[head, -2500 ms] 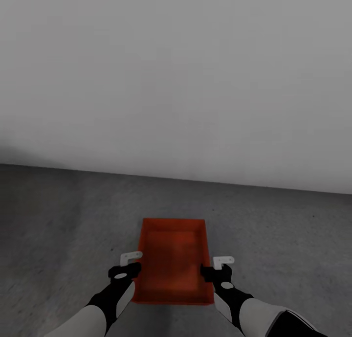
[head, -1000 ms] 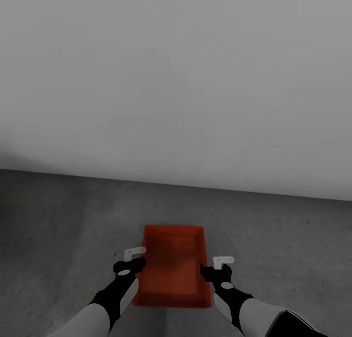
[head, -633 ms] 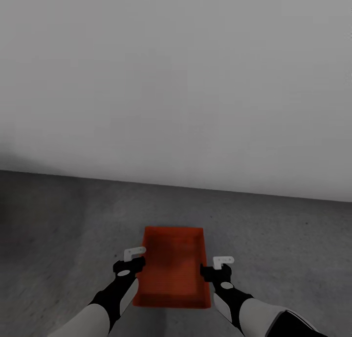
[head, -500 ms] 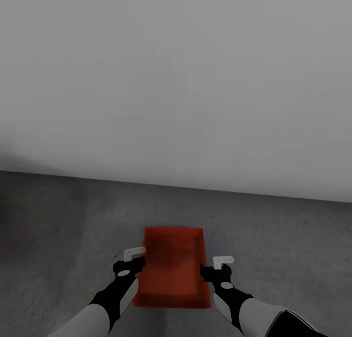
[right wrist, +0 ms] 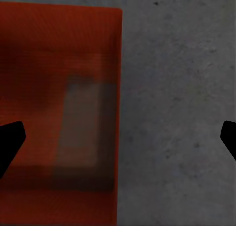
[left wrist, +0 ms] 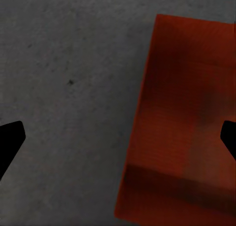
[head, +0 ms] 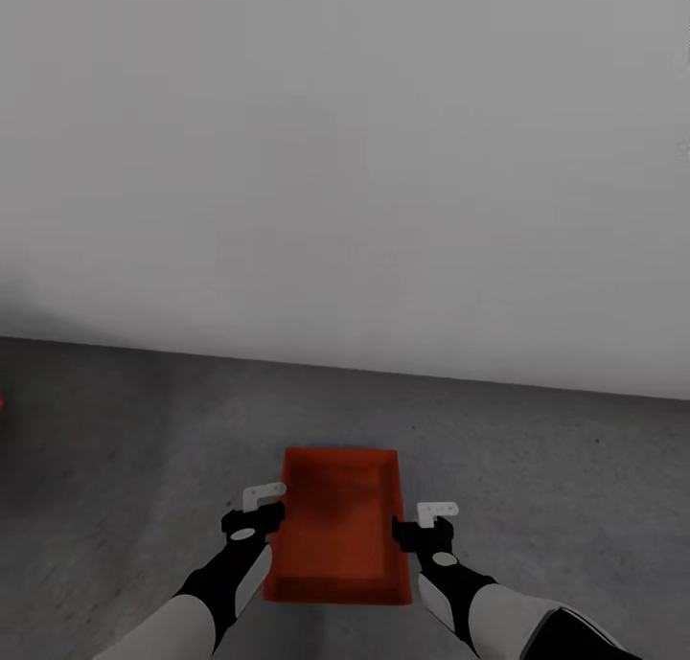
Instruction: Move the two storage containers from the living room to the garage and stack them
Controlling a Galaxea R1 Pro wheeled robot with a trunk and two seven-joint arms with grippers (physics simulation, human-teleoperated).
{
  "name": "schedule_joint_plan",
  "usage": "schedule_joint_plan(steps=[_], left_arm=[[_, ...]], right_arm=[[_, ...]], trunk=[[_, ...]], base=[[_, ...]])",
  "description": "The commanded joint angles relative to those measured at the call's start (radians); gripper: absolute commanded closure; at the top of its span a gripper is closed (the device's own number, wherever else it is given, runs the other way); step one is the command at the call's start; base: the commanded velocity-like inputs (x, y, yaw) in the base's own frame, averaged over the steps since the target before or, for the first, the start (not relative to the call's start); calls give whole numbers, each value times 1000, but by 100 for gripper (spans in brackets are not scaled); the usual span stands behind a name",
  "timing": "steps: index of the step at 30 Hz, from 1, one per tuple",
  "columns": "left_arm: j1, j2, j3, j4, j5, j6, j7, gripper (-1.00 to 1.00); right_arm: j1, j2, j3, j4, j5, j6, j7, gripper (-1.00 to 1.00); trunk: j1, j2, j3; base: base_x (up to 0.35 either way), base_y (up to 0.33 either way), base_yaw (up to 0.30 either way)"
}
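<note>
A plain white-grey wall (head: 345, 162) fills the upper part of the head view and meets a dark grey, mottled concrete floor (head: 537, 468) below it. One orange-red storage bin (head: 338, 526) rests on the floor directly ahead of the robot, open side up, long axis pointing toward the wall. A thin sliver of red (head: 2, 403) shows at the left edge of the head view; it cannot be identified.

Left gripper (head: 262, 503): positioned above the bin's left long wall, jaws spread wide. In the left wrist view the fingertips (left wrist: 10, 140) sit at opposite edges of the frame with floor and bin (left wrist: 182, 122) between them. Nothing is held.

Right gripper (head: 436, 517): positioned just beside the bin's right long wall, jaws equally wide apart, holding nothing.

Compared with the frame 2.5 s ago, the bin appears smaller and lower beneath both grippers, and the wall-floor line sits lower in view.
</note>
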Motion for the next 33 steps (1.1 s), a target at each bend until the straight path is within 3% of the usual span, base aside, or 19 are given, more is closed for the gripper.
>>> schedule_joint_plan(steps=[1, 22, 33], left_arm=[[0, 1, -8, -1, 10, 0, 8, -100], [0, 2, -8, 6, 12, 0, 7, -100], [0, 0, -8, 8, 12, 0, 9, -100]], right_arm=[[0, 0, 9, 1, -7, -2, -3, -100], [-1, 0, 8, 1, -7, -2, -3, -100], [-1, 0, 9, 1, -7, -2, -3, -100]], trunk=[[-4, 7, 3], [-84, 154, 68], [-84, 154, 68]], base=[[0, 0, 0], [0, 0, 0], [0, 0, 0]])
